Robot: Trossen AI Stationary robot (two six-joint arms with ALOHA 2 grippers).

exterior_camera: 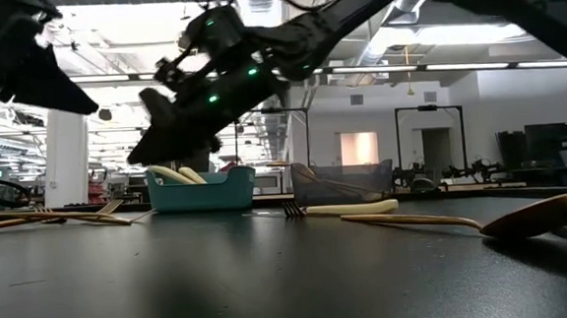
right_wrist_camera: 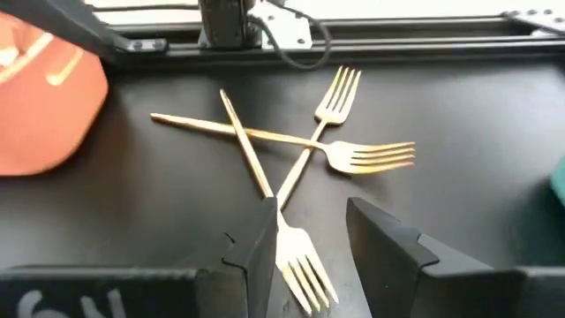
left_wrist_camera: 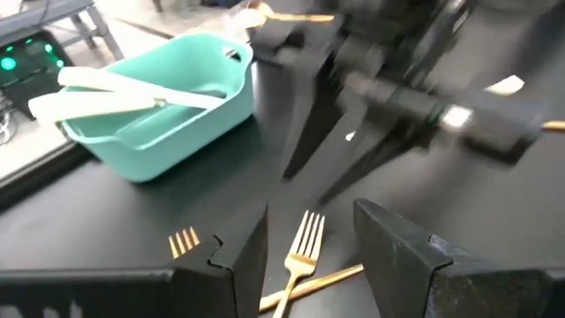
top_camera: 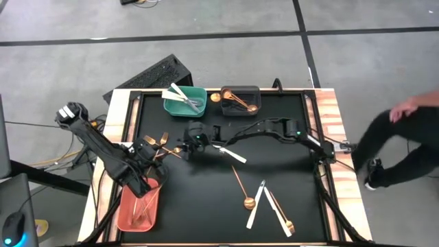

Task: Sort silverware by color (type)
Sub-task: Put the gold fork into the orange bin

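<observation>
Your right gripper (right_wrist_camera: 305, 238) hovers with jaws wide over three crossed gold forks (right_wrist_camera: 305, 146) near the table's (top_camera: 206, 192) left edge. Left gripper (left_wrist_camera: 305, 252), jaws also wide, is close by. Risk: snagging several forks together, or the arms colliding.

Gold forks (right_wrist_camera: 300, 150) crossed at left; white knives (top_camera: 180, 96) in teal bin.

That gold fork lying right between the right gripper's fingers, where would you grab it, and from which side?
Probably by the neck just behind the tines of the nearest gold fork, coming straight down from above. It lies flat on the black table, so only the thin edges can be pinched. The right gripper is open and straddling it.
</observation>
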